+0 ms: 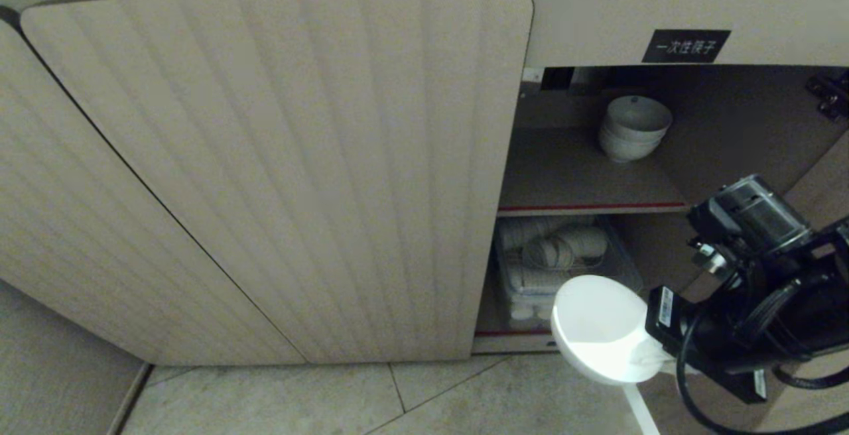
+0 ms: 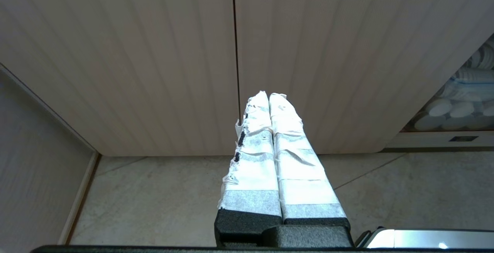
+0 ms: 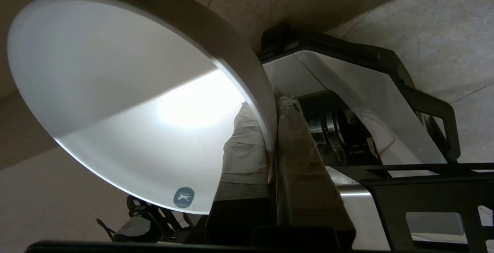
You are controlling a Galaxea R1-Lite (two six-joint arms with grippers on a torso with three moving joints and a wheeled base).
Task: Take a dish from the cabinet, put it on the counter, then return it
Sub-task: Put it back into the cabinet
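Dish (image 1: pixel 600 325), grey logo sticker, cabinet label (image 1: pixel 686 46) 一次性筷子

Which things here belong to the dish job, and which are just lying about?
Part of the job:
- white bowl, rim pinched by the right tool, outside the cabinet
- brown shelf

Just lying about:
- stacked bowls on that shelf
- clear bin of cups below
- black label
- closed ribbed door
- left tool, shut, idle near the floor

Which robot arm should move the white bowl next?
The right one. Its pincer already pinches the white bowl's rim, just outside the open cabinet. The left pincer is shut, empty, and faces the closed doors.
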